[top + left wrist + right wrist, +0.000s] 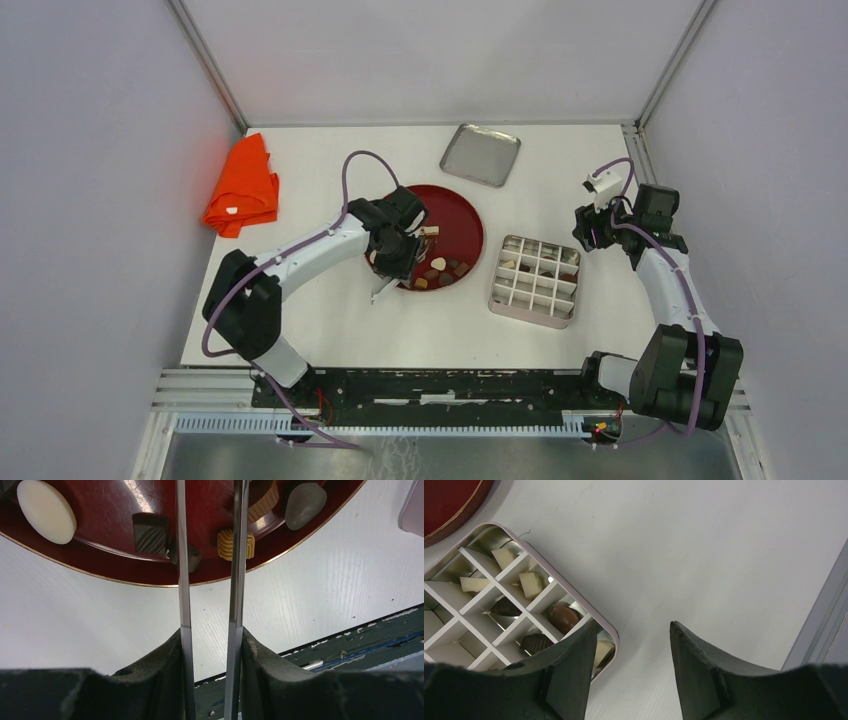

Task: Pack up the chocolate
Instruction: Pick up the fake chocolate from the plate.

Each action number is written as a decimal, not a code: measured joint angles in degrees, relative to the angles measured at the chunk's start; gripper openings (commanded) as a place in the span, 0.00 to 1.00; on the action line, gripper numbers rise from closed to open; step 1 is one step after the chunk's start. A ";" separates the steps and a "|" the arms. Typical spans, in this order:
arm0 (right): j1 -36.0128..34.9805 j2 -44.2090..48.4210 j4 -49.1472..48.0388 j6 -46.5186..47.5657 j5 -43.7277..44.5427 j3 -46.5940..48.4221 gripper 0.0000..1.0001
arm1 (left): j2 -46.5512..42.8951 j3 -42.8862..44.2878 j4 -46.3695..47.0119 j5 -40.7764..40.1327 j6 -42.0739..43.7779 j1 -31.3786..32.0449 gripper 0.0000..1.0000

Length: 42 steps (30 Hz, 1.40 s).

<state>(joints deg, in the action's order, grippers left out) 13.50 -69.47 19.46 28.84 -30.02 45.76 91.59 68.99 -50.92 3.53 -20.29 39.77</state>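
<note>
L gripper point(210, 632) clamped on tweezers point(184, 580), blades apart over plate point(100, 500); R gripper point(633, 625) slack, empty. Choc point(236, 544) looks light, brittle, slick, so I'd nip flat sides gently

the plate point(462, 215) sits mid-tabletop point(330, 330), with loose chocolate point(440, 272) on its near part. the divided box point(535, 281) lies just right of it, with pieces in some compartments. the flat tray point(481, 154) lies behind both, and the cloth point(243, 186) far left.
</note>
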 measured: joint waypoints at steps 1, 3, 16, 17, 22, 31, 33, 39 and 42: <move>0.00 0.00 0.00 0.00 -0.02 0.00 0.62 | 0.28 -0.02 -0.07 -0.02 0.00 0.09 0.43; 0.00 0.00 0.00 0.00 0.00 0.00 0.62 | 0.68 -0.02 -0.02 -0.04 0.00 0.22 0.42; 0.00 0.00 0.07 0.07 -0.02 0.09 0.62 | 1.42 -0.02 -0.04 -0.61 -0.02 0.50 0.02; 0.00 0.00 0.09 0.09 0.00 0.09 0.62 | 1.18 -0.02 -0.04 -0.74 -0.02 0.50 0.02; 0.00 0.00 0.46 0.20 -0.09 0.11 0.62 | -2.19 -0.11 -0.15 -1.44 -0.04 0.50 0.02; 0.00 0.00 0.81 0.20 -0.61 0.11 0.62 | -5.18 -1.57 -0.02 -1.53 -0.07 0.50 0.02; 0.00 0.00 0.83 0.20 -0.72 0.11 0.62 | -6.36 -1.64 0.02 -1.49 -0.07 0.50 0.02; 0.00 0.00 0.87 0.24 -1.16 0.11 0.62 | -14.36 -3.67 3.17 1.90 -0.07 0.48 0.02; 0.00 -0.02 1.11 0.66 -1.55 0.15 0.62 | -18.88 -7.02 8.37 7.80 -0.57 0.61 0.02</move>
<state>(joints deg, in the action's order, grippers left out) 13.50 -69.49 20.58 29.50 -31.57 45.91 72.71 61.98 -42.54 11.33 -20.86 40.38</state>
